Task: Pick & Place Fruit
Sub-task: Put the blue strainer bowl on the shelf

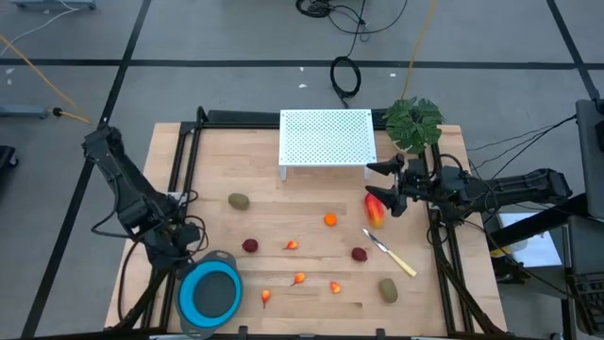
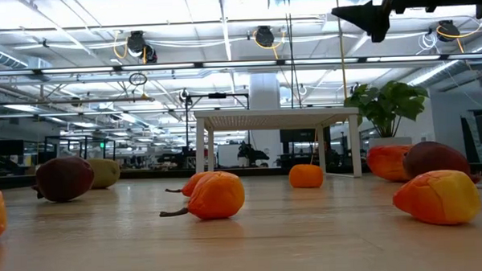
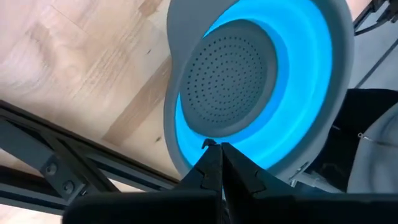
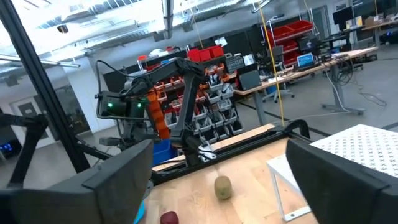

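The fruit lies scattered on the wooden table. A long red-yellow piece lies at the right. One brown-green oval lies at the left and another at the near right. There are two dark red balls and several small orange bits. My right gripper hangs open high above the red-yellow piece, its fingers pointing about level with nothing between them. My left gripper is shut with nothing in it, above the rim of the blue bowl.
A knife with a pale handle lies beside the right dark red ball. A white perforated stand and a green plant stand at the far edge. Black frame rails run along both sides of the table.
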Robot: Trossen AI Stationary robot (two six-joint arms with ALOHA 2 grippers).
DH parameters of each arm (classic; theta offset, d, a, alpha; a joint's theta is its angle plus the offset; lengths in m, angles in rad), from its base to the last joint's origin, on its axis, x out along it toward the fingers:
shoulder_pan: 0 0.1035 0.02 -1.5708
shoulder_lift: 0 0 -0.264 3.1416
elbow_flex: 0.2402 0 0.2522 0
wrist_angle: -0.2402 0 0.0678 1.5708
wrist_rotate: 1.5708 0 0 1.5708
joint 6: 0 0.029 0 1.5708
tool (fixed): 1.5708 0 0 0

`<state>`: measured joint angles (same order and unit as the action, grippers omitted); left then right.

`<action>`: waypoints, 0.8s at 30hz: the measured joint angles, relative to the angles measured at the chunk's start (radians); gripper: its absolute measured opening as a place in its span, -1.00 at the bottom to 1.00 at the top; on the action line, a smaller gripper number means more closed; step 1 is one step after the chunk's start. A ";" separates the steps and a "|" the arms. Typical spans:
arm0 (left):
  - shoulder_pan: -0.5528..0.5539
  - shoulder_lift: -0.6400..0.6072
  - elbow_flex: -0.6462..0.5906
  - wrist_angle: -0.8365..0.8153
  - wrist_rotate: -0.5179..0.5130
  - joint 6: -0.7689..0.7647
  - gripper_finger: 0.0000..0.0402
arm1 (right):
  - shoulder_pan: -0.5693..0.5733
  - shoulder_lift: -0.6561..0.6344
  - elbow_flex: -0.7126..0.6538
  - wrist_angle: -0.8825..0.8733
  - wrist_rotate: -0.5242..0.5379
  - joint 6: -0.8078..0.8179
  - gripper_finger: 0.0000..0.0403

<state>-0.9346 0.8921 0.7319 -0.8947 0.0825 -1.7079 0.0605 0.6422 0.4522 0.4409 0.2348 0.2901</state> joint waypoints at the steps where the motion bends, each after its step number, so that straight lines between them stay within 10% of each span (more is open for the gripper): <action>1: -0.007 0.003 -0.001 -0.005 -0.002 0.001 -0.99 | 0.000 0.000 0.000 -0.003 0.000 -0.004 0.67; 16: -0.030 0.076 -0.002 -0.050 -0.004 -0.124 -0.79 | 0.000 0.000 0.000 -0.004 0.000 -0.168 -0.88; 24: -0.030 0.116 -0.002 -0.051 -0.004 -0.164 -0.31 | 0.000 0.000 0.000 -0.004 -0.001 -0.206 -0.97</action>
<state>-0.9649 1.0077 0.7296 -0.9456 0.0780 -1.8722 0.0605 0.6426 0.4522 0.4366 0.2342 0.0845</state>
